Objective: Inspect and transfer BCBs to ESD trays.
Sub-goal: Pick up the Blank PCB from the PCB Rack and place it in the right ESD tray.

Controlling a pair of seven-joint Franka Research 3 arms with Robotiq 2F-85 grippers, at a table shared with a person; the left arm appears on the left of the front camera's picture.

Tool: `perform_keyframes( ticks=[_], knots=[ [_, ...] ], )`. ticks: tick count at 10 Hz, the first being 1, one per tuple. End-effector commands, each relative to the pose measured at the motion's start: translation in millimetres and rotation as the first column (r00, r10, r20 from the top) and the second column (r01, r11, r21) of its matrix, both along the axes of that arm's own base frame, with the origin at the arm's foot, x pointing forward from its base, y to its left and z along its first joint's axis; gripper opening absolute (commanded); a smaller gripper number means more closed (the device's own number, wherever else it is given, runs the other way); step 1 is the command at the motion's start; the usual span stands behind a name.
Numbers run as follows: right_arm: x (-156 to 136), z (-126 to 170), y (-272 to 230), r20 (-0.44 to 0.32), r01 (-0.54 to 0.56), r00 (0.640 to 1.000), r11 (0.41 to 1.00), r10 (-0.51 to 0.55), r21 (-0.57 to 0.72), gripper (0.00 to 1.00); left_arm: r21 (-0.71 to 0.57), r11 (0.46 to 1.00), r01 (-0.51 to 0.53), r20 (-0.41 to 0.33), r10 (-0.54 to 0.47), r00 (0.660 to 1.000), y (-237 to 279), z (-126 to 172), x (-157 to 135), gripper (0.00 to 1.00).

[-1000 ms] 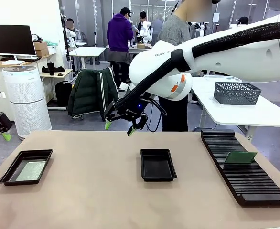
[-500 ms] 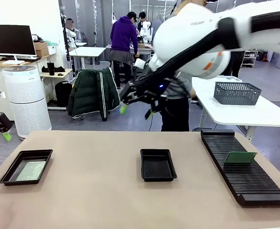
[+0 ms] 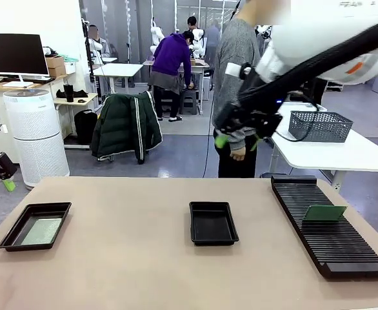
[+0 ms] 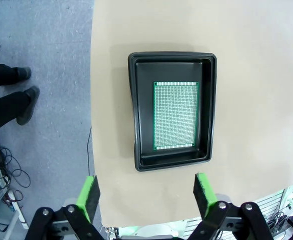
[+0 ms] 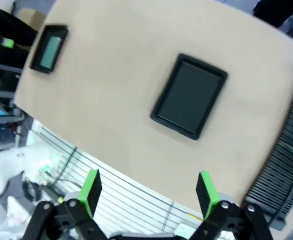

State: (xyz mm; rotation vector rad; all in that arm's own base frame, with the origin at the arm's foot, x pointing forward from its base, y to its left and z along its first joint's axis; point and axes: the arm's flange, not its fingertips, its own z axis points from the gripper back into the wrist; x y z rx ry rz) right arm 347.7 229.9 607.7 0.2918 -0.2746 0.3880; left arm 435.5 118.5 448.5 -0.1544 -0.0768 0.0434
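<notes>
Two black ESD trays lie on the tan table. The left tray [image 3: 11, 237] holds a green BCB [image 3: 42, 230]; in the left wrist view this tray [image 4: 136, 110] and its BCB [image 4: 175, 115] lie straight below my open left gripper [image 4: 146, 196], which hangs high above them. The middle tray [image 3: 213, 223] has nothing in it. Another BCB [image 3: 325, 213] stands upright in the black slotted rack [image 3: 334, 245]. My right gripper [image 3: 235, 141] hangs open and holds nothing, high over the table. Its wrist view looks down on the middle tray [image 5: 189, 96] and the left tray [image 5: 61, 31].
A person [image 3: 236, 58] stands at the far side, one hand [image 3: 238, 154] hanging behind my right gripper. A grey mesh basket [image 3: 320, 126] sits on a white side table. My left arm's fingers [image 3: 7, 183] show at the picture's left edge.
My right arm has swung from left of centre to the right, high above the table, gripper still open. The left arm has not moved.
</notes>
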Motion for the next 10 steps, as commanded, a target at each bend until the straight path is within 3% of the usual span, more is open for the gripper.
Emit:
perform_keyframes(
  ticks=[1, 6, 10],
  knots=[
    [-10.2, -3.4, -42.9, 0.029, -0.063, 0.997, 0.997, 0.065, -0.052, 1.00, -0.001, 1.000, 0.003, 0.016, -0.003, 1.000, 0.6, -2.9, 0.1, 1.00],
    [-32.5, 0.9, -141.4, 0.077, -0.240, 0.964, 0.958, 0.254, -0.160, 1.00, -0.001, 1.000, 0.003, 0.016, -0.003, 1.000, 0.6, -2.9, 0.1, 1.00],
    [-38.1, -5.2, -211.3, 0.023, -0.470, 0.869, 0.837, 0.495, -0.280, 1.00, -0.001, 1.000, 0.003, 0.016, -0.003, 1.000, 0.6, -2.9, 0.1, 1.00]
  ],
)
